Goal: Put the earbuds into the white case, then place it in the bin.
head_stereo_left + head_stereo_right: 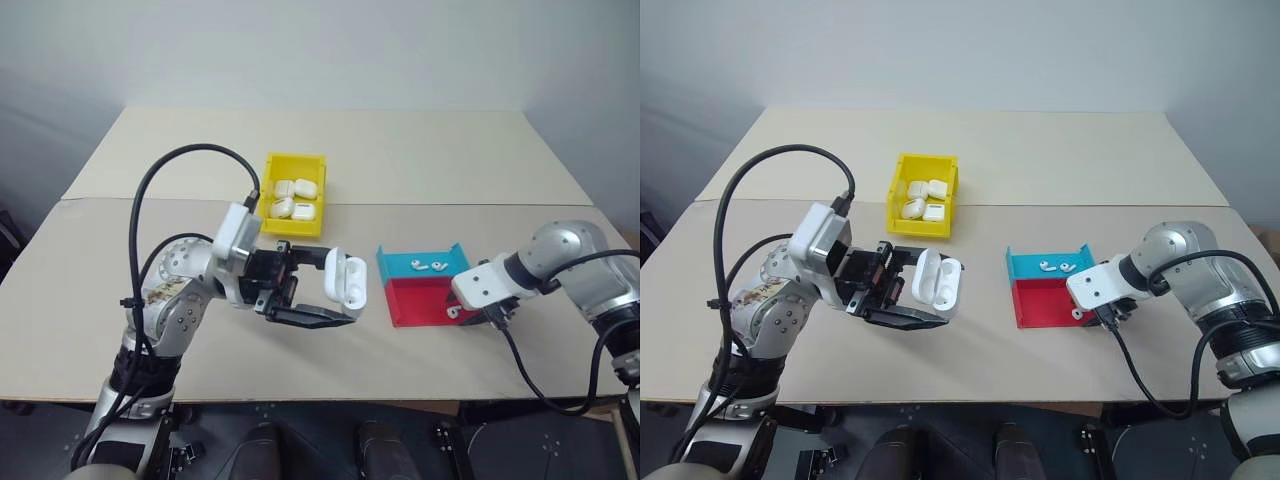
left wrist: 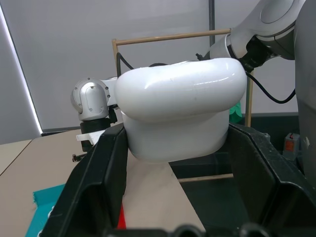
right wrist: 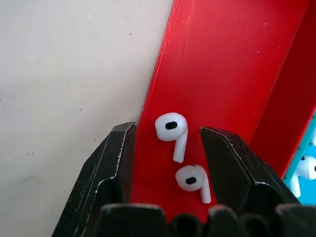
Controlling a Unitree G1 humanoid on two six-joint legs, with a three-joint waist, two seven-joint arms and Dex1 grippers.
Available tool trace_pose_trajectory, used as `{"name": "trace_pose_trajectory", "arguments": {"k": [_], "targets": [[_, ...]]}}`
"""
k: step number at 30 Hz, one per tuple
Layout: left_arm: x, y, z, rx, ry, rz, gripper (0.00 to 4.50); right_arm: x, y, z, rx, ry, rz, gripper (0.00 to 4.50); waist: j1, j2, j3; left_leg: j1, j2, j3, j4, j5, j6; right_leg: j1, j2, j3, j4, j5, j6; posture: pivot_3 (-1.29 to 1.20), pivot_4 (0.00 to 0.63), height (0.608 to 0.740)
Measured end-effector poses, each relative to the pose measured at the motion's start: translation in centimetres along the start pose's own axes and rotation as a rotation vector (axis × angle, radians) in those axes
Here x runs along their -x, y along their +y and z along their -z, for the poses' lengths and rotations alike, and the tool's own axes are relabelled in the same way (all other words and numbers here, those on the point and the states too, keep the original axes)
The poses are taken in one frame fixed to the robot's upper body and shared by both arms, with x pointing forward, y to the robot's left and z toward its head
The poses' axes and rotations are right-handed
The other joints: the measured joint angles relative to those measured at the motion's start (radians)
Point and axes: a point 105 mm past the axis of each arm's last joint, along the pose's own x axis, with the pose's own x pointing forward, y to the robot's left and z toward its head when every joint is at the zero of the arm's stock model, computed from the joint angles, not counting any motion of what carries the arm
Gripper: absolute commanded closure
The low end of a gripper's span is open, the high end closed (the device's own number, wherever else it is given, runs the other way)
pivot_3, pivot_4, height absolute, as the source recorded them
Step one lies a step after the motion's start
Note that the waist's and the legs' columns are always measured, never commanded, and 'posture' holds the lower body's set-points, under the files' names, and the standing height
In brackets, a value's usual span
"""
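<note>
My left gripper [image 1: 338, 290] is held above the table, shut on the white case [image 1: 348, 278], whose lid stands flipped open. In the left wrist view the case [image 2: 182, 108] sits between the two black fingers [image 2: 98, 173]. My right gripper [image 3: 168, 130] points down into the red half of the tray [image 1: 415, 300]. It is open, with two earbuds [image 3: 172, 126] lying on the red floor between its fingers, touching neither. Two more earbuds [image 1: 428, 266] lie in the teal half. The yellow bin [image 1: 296, 158] stands behind my left gripper.
Several white cases [image 1: 295, 198] lie inside the bin. The teal and red tray sits right of centre, near the table's front. A seam runs across the table beneath the bin. A black cable [image 1: 135, 230] loops over my left arm.
</note>
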Motion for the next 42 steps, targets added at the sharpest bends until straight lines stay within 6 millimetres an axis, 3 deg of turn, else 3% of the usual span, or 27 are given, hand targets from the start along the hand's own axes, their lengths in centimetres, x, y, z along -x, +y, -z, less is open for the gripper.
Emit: {"name": "trace_pose_trajectory", "arguments": {"k": [2, 5, 9, 21, 24, 29, 33, 36, 42], "targets": [[0.0, 0.0, 0.0, 0.002, 0.001, -0.005, 1.75, -0.3, 0.0, 0.1, -0.011, -0.005, -0.004, 1.97, 0.0, 0.0, 0.0, 0.0, 0.0, 0.0, 0.0, 0.0, 0.0, 0.0, 0.0, 0.0, 0.0, 0.0, 0.0, 0.0, 0.15, 0.74], [0.0, -0.1, 0.0, 0.002, 0.002, -0.009, 1.75, -0.6, 0.0, 0.4, -0.004, 0.006, -0.005, 2.56, 0.0, 0.0, 0.0, 0.0, 0.0, 0.0, 0.0, 0.0, 0.0, 0.001, 0.0, 0.0, 0.0, 0.0, 0.0, 0.0, 0.15, 0.74], [0.0, -0.3, 0.0, 0.006, 0.002, -0.008, 1.75, -0.6, 0.0, 0.5, -0.007, 0.004, -0.007, 3.86, -0.002, 0.0, 0.0, 0.003, 0.0, 0.0, 0.0, 0.0, 0.0, 0.003, 0.0, 0.0, 0.0, 0.0, 0.0, 0.0, 0.15, 0.74], [0.0, -0.4, 0.0, 0.005, 0.006, -0.008, 1.75, -0.6, 0.0, -0.2, -0.034, -0.042, -0.008, 3.88, -0.001, 0.0, 0.0, 0.006, 0.0, 0.0, -0.001, 0.0, 0.0, 0.006, 0.0, 0.0, 0.0, 0.0, 0.0, 0.0, 0.15, 0.74], [0.0, -0.4, 0.0, 0.006, 0.007, -0.003, 1.75, 0.3, -0.4, -1.9, -0.088, -0.13, 0.038, 3.88, 0.0, 0.0, 0.0, 0.006, 0.0, 0.0, -0.001, 0.0, 0.0, 0.005, 0.0, 0.0, 0.0, 0.0, 0.0, 0.0, 0.15, 0.74], [0.4, 0.3, 0.0, 0.015, 0.005, 0.002, 1.75, 3.9, -1.0, -5.6, -0.234, -0.369, 0.178, 3.88, 0.008, 0.0, 0.0, 0.005, 0.0, -0.001, 0.0, 0.0, 0.0, 0.005, 0.0, 0.0, 0.0, 0.0, 0.0, 0.0, 0.15, 0.74], [0.7, 1.5, -0.2, 0.009, 0.006, 0.004, 1.75, 7.9, -3.4, -9.2, -0.364, -0.724, 0.503, 3.88, 0.009, 0.0, 0.0, 0.005, 0.0, -0.001, -0.001, 0.0, 0.0, 0.005, 0.0, 0.0, 0.001, 0.0, 0.0, 0.0, 0.15, 0.74], [1.0, 2.1, -0.2, 0.011, 0.01, 0.006, 1.75, 10.2, -4.0, -11.1, -0.452, -0.929, 0.664, 3.88, 0.009, 0.0, 0.0, 0.004, 0.0, -0.001, -0.001, 0.0, 0.0, 0.004, 0.0, 0.0, 0.0, 0.0, 0.0, 0.0, 0.15, 0.74], [1.0, 3.0, 0.2, 0.021, 0.004, 0.005, 1.75, 12.1, -3.9, -15.5, -0.497, -1.179, 0.73, 3.88, 0.007, 0.0, 0.0, -0.001, 0.0, -0.002, -0.001, 0.0, 0.0, 0.0, 0.001, -0.001, 0.0, 0.0, 0.0, 0.0, 0.15, 0.74]]}}
